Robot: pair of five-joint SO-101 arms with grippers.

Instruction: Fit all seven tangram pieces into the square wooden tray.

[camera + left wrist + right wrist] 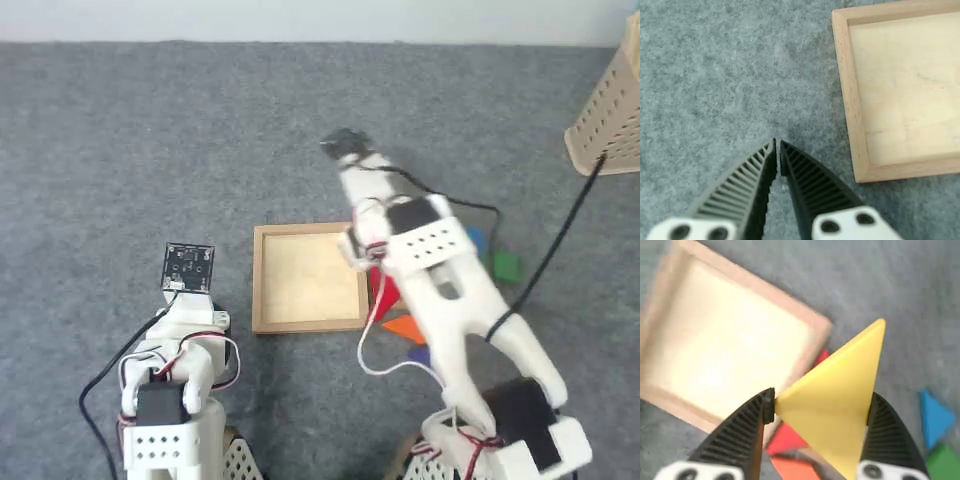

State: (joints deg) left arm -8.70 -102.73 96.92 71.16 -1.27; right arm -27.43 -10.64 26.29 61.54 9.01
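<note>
- Gripper on left arm (777,146): over grey carpet (120,150) just left of wooden tray (258,280); jaws all but closed, holding nothing.
- Gripper on right arm (820,402): above tray's right rim; jaws spread wide, clamped on yellow triangle (845,385).
- Right of tray: red piece (385,292) just beside rim, then orange piece (405,327), purple piece (418,353), blue triangle (935,415); green piece (507,266) farthest out.

High camera looks down; both close wrist cameras share the tray (305,285).
</note>
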